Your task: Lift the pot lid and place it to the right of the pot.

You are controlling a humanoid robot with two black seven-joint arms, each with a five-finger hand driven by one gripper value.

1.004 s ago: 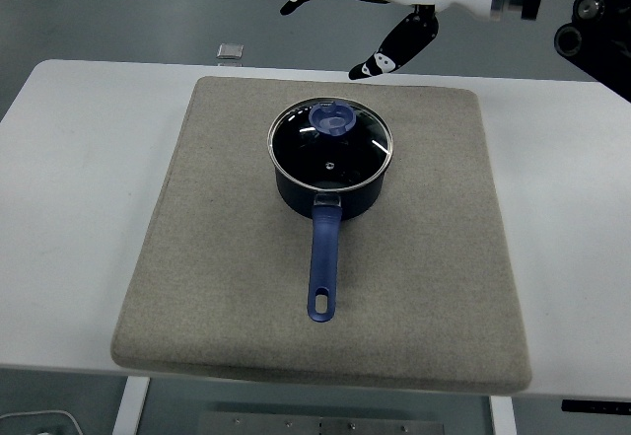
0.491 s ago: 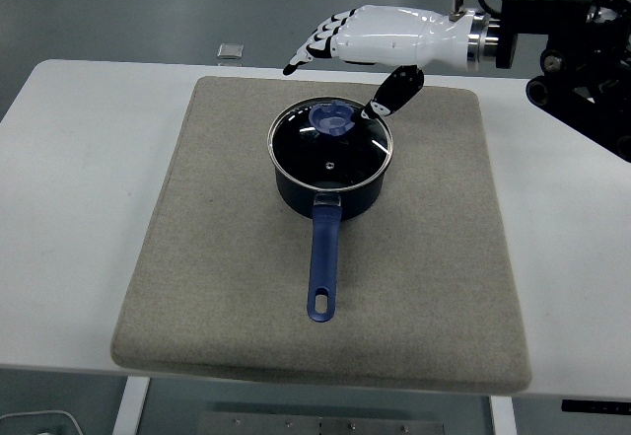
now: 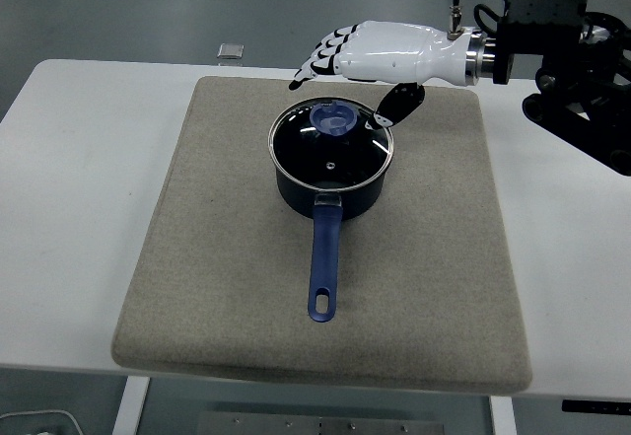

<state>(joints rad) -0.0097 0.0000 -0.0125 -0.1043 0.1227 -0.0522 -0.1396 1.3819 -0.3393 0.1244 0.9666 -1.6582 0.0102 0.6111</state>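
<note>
Grey mat (image 3: 217, 257): lid (image 3: 330, 144) beneath robot hand (image 3: 380, 55).

Glossy glass lid (image 3: 330, 148), matt cloth mat (image 3: 217, 257)

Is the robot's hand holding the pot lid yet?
No, the right hand is open beyond the pot, and the lid is on it.

High head view looks down over table (image 3: 79, 208).
</note>
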